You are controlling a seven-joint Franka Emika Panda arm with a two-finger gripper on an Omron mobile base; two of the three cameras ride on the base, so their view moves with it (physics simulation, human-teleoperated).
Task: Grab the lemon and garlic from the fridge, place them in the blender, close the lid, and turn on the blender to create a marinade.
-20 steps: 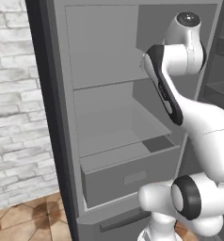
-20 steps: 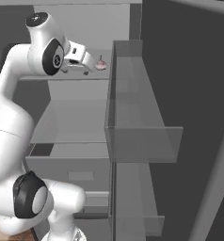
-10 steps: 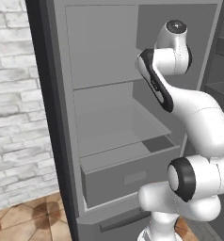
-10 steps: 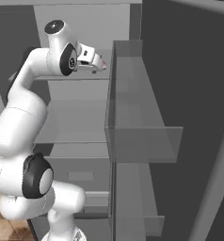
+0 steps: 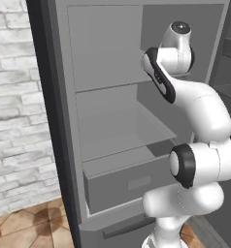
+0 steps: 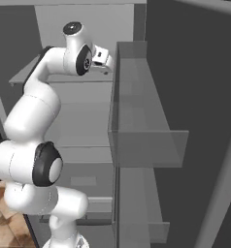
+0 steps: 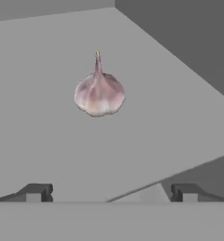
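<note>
Left base view shows a white brick wall (image 5: pixel 13 121) on the left and a brown tiled floor (image 5: pixel 25 227) below it, next to the tall dark grey fridge (image 5: pixel 54 145), whose door stands open. Inside the fridge the walls are lighter grey, with flat shelves (image 5: pixel 117 140) and, under them, a wide grey drawer (image 5: pixel 127 186) that is pulled a little forward. I see nothing lying on the lower shelf or in the drawer from this side. In the right base view, the open door carries see-through door bins (image 6: pixel 146 140), one above the other, and they look empty. The white arm reaches up to the top shelf (image 6: pixel 83 80), and the gripper (image 6: pixel 104 57) is over that shelf, near the upper door bin. In the hand view, the garlic (image 7: pixel 99 92), a pinkish-white bulb with its tip up, rests on the grey shelf ahead of the gripper (image 7: pixel 111 193). Both dark finger tips are wide apart and hold nothing; the garlic is not between them.
</note>
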